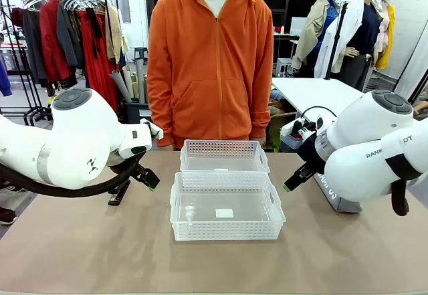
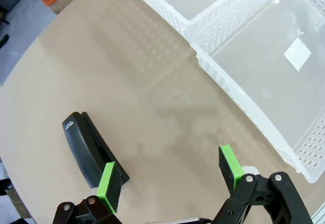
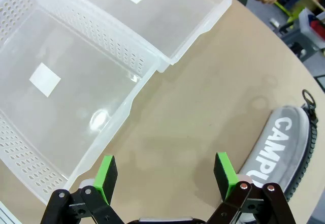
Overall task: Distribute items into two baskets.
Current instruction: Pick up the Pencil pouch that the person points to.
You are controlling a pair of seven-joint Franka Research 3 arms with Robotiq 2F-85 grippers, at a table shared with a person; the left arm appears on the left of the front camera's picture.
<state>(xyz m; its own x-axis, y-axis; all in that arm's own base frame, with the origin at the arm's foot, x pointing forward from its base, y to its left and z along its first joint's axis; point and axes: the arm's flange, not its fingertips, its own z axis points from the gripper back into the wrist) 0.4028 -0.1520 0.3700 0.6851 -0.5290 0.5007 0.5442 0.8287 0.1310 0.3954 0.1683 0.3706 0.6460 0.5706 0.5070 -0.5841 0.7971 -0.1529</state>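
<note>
So, the stapler: small, black, lying flat on the table, well off to the left of the near basket. It's expected to be stiff and a bit dense for its size, with a smooth shell that could slip. It's probably best taken across the narrow sides around mid-body, not by the hinged end, which might pop open.

The left claw is held wide open right by it, nothing gripped. One green pad is seen overlapping the stapler's end in the left wrist view, but whether it's actually touched can't be told.

The pouch, grey with "CAMPUS" printed on it, is laid flat to the right of the near basket, well apart from it. It's judged soft and light, so sagging is to be expected. A pinch across the middle of its width is likely safest, with the fabric bunched a little so it isn't dropped. The right claw is spread open above bare table between the pouch and the near basket, empty too.

The far basket is butted up against the back of the near basket, and nothing has been put in either. Beyond that, a person in an orange hoodie is stood at the far edge.
</note>
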